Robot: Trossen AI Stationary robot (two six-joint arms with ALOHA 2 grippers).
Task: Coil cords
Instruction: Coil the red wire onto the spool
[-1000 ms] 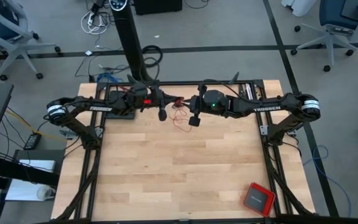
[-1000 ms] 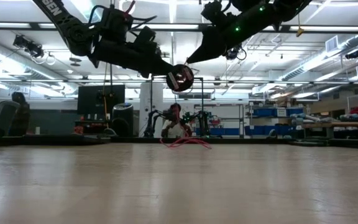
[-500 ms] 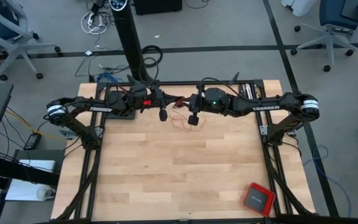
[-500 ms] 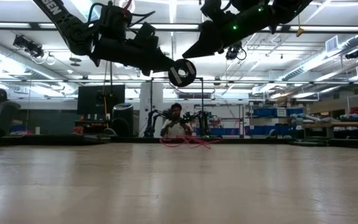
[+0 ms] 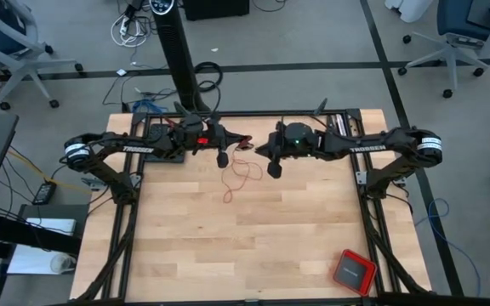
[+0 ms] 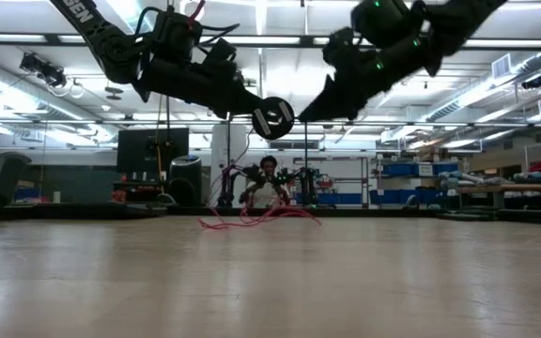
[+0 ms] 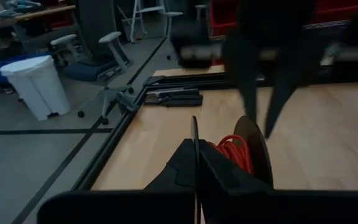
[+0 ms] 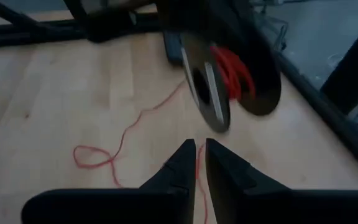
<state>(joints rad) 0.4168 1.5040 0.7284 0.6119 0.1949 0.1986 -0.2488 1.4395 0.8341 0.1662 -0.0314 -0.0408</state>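
Note:
The cords are one thin red cord. Part of it is wound on a black two-disc spool (image 8: 211, 93), and the rest lies in loose loops (image 5: 243, 170) on the wooden table, with a tail (image 5: 226, 198) toward the near side. My left gripper (image 7: 196, 155) is shut on the spool and holds it above the table's far middle (image 6: 272, 117). My right gripper (image 8: 197, 152) hangs just right of the spool (image 5: 273, 168), tilted down. Its fingers are nearly together, with nothing between them. My left gripper pinches one thin black disc of the spool (image 7: 194, 134) by its rim between the two fingers, coming level from the table's left. The spool is lifted clear, its discs upright and the red winding (image 7: 235, 152) beside the fingers. My right gripper has nothing in the narrow slot between its fingers. The fingers slant down from the table's right.
A red square box with a dark top (image 5: 353, 272) lies at the table's near right corner. The black frame rails (image 5: 139, 204) run along the table's left and right sides. A person sits in the room beyond the far edge (image 6: 269, 183).
My right gripper has drawn away from the spool toward the table's right edge, sunk a little and rolled about its own line. The loose cord on the table has spread out, with a tail now reaching toward the near left. The spool has stayed where it was.

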